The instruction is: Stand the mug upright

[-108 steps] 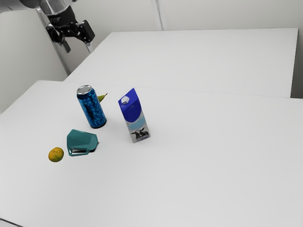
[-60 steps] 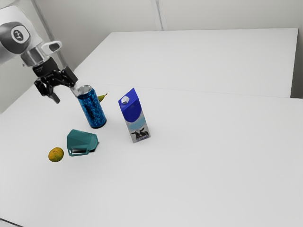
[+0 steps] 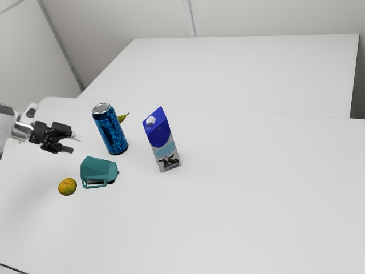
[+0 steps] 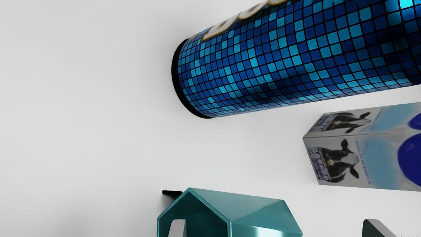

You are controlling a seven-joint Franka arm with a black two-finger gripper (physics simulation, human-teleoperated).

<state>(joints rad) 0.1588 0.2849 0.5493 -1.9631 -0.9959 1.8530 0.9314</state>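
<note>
Well, the white table (image 3: 256, 211) carries it all, and here's the gripper (image 3: 72, 143), fingers spread wide, hovering to the exterior view's left of the can! Tall milk carton (image 3: 162, 140) upright, blue can (image 3: 110, 130) standing beside it; the teal mug (image 3: 99, 167) lies on its side, near the little orange fruit (image 3: 67, 186)!

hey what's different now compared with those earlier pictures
The end effector has come down and toward the exterior view's left, and swung from pointing mostly down to pointing toward that view's right. It is open, with nothing taken hold of. The teal mug, on its side, the blue can, the milk carton and the orange fruit stayed put.
</note>
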